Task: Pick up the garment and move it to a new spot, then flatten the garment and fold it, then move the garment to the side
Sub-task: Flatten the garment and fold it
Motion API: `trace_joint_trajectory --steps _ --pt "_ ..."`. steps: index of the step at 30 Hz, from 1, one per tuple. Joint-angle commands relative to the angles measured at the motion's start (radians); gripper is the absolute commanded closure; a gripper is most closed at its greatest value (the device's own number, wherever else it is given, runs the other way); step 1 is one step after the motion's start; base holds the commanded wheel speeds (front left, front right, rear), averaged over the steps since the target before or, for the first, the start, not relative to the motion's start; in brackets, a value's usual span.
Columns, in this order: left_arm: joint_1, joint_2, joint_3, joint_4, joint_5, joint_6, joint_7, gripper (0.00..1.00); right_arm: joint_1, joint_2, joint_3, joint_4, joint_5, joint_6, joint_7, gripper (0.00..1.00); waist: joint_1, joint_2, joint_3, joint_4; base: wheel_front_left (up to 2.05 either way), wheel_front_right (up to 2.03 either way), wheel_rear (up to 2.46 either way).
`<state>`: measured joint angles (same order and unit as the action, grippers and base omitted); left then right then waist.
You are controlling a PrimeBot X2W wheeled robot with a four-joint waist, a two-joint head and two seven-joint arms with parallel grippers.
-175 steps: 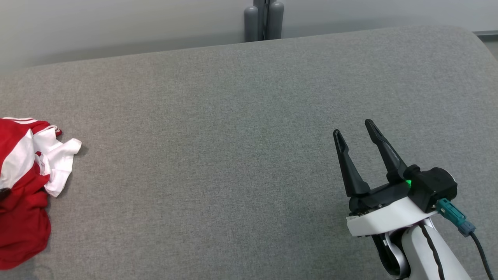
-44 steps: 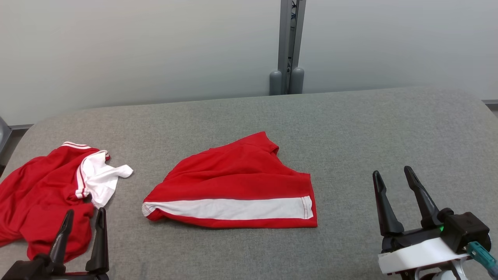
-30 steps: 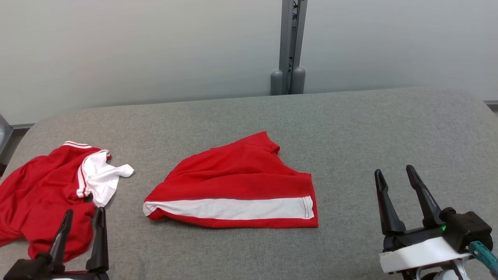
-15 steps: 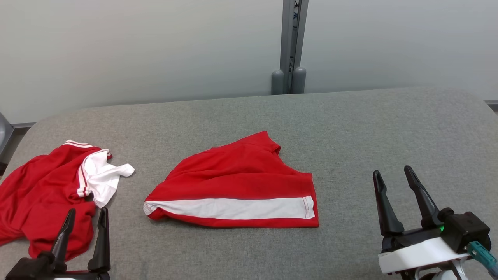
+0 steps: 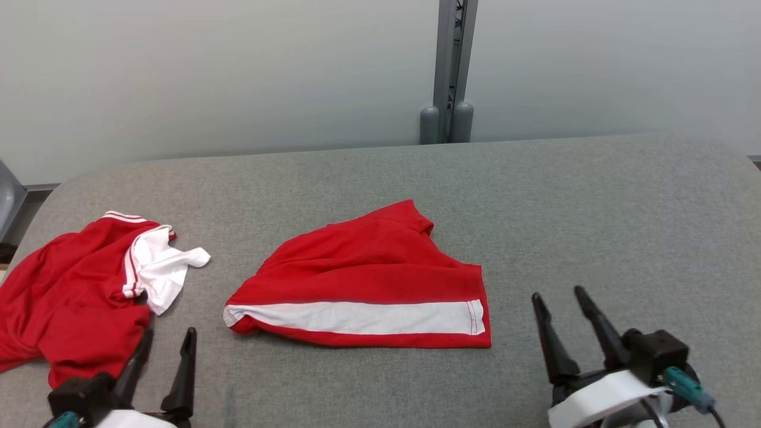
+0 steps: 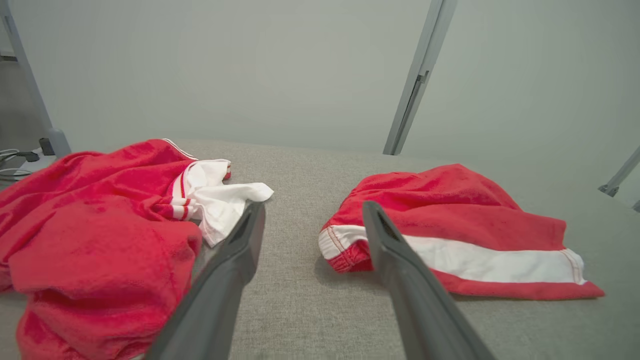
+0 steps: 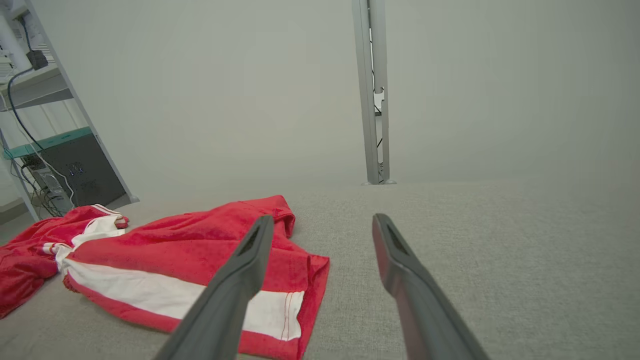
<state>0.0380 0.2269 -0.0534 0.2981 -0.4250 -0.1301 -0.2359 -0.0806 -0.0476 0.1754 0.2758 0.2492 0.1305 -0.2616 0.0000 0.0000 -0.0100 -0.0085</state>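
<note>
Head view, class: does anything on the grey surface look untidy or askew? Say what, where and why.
Yes. The crumpled garment at the left end of the grey surface lies bunched, a white part twisted out. The folded garment in the middle sits neater, though its far edge slopes and wrinkles.

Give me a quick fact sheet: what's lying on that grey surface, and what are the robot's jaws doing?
Surface: grey fabric table
Middle: red garment, fairly flat, white band along its near edge
Left side: crumpled red-and-white garment
Left jaws: open, empty, beside the crumpled one
Right jaws: open, empty, to the right of the flat one, apart from it
Behind: grey post
</note>
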Motion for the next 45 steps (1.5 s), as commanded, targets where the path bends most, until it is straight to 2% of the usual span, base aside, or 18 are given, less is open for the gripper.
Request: trace_joint_trajectory --steps 1,6,14,23,31,44,45 --pt "-0.028 0.007 -0.028 0.021 -0.048 -0.001 0.025 0.0 -0.033 -0.006 0.019 0.058 0.019 0.001 0.006 0.0 0.0 0.0 0.002 0.002 0.0 0.0 0.0" --pt "-0.07 0.037 -0.09 0.059 -0.141 -0.001 0.106 0.0 -0.102 -0.005 0.058 0.169 0.053 0.001 0.049 0.0 0.0 0.0 0.017 0.007 0.0 0.0 0.0" --pt "-0.176 0.122 -0.237 0.093 -0.263 -0.001 0.253 0.0 -0.246 -0.006 0.127 0.343 0.164 0.001 0.17 0.0 0.0 0.0 0.09 0.026 0.0 0.0 0.0" --pt "-0.279 0.184 -0.366 0.113 -0.409 -0.001 0.322 0.0 -0.326 -0.007 0.208 0.424 0.255 0.001 0.243 0.0 0.0 0.0 0.139 0.044 0.0 0.0 0.0" --pt "-0.357 0.198 -0.43 0.152 -0.478 -0.001 0.346 0.0 -0.374 -0.006 0.237 0.465 0.266 0.001 0.258 0.0 0.0 0.0 0.162 0.043 0.0 0.0 0.0" --pt "-0.43 0.22 -0.548 0.184 -0.6 -0.001 0.324 0.0 -0.408 -0.006 0.285 0.482 0.281 0.001 0.249 0.0 0.0 0.0 0.198 0.031 0.0 0.0 0.0" --pt "-0.435 0.223 -0.555 0.185 -0.607 -0.001 0.317 0.0 -0.41 -0.006 0.289 0.482 0.282 0.001 0.246 0.05 0.0 0.0 0.199 0.029 0.0 0.0 0.0"
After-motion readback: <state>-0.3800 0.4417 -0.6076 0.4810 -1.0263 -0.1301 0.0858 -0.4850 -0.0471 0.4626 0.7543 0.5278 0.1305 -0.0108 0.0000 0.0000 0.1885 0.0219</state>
